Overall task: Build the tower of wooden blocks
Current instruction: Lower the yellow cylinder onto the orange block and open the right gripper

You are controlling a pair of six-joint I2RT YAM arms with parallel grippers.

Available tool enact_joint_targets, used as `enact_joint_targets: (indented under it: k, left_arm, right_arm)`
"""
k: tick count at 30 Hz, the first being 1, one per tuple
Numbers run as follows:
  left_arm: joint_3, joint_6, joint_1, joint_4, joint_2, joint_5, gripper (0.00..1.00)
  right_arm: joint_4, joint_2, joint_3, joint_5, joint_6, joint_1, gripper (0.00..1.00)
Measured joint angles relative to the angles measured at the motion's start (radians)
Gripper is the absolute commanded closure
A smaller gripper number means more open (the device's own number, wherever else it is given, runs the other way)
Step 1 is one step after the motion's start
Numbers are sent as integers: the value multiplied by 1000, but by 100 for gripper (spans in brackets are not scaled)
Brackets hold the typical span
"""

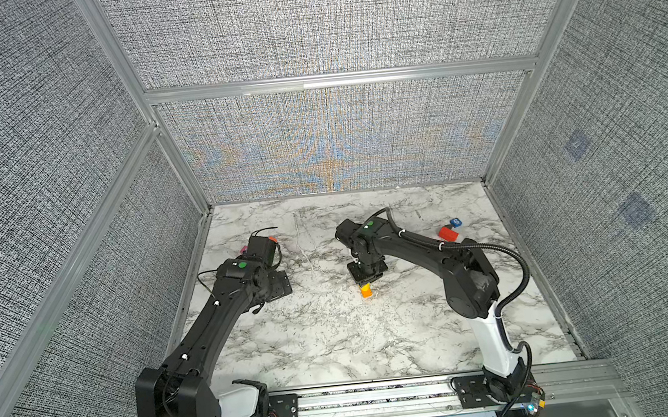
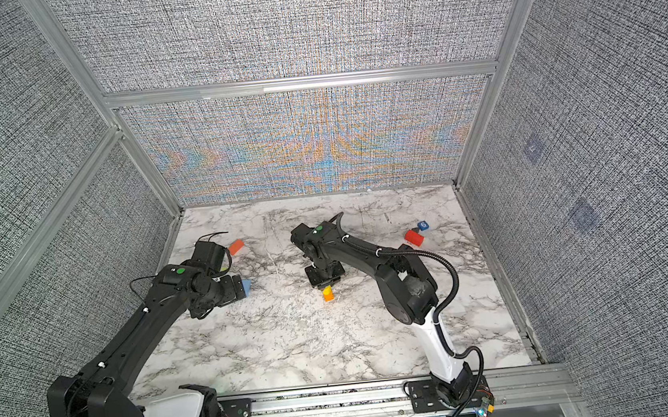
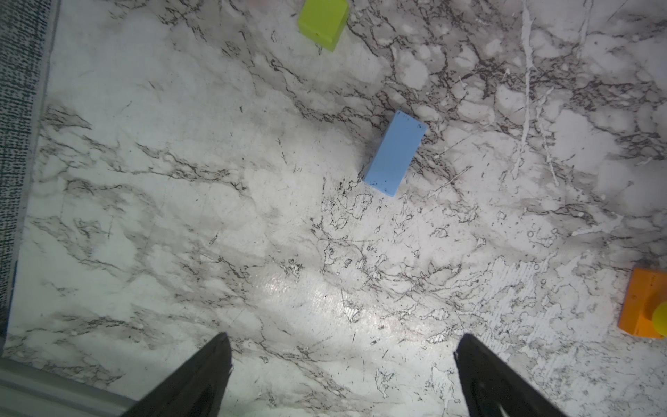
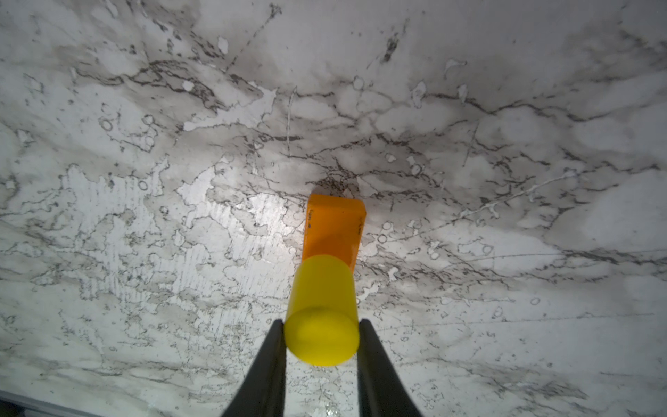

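The tower's base, an orange block [image 4: 334,227], lies on the tabletop [image 1: 337,343]. Directly above it the right claw [image 4: 321,325] clamps a yellow cylinder [image 4: 321,289] upright, presumably for square seating. Well apart from that block, the left claw [image 3: 343,339] hangs spread near a light blue block [image 3: 395,153].

Yellow cylinder [image 4: 321,310], orange block [image 4: 334,227], light blue block [image 3: 395,153] — grey-veined white marble table [image 1: 337,343]

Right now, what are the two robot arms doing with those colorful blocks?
They're starting a block tower. The right hand grips a yellow cylinder, holding it upright over an orange block in the middle of the table; I can't tell if it's touching yet. The left hand is open and empty, hovering above a light blue block lying flat.
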Motion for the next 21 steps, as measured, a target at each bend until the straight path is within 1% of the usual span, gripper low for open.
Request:
enact_joint_targets:
  k: [4, 14, 15, 19, 21]
  left_arm:
    - [0, 0, 0, 0, 1, 0, 1]
    - [0, 0, 0, 0, 6, 0, 1]
    - [0, 0, 0, 0, 6, 0, 1]
    - [0, 0, 0, 0, 6, 0, 1]
    - [0, 0, 0, 0, 6, 1, 1]
  right_arm:
    - [1, 9, 0, 0, 0, 0, 73]
    - [10, 21, 2, -4, 0, 0, 66]
    - [10, 21, 2, -4, 0, -1, 65]
    - [16, 26, 3, -4, 0, -2, 52]
    - [16, 27, 3, -4, 0, -2, 48]
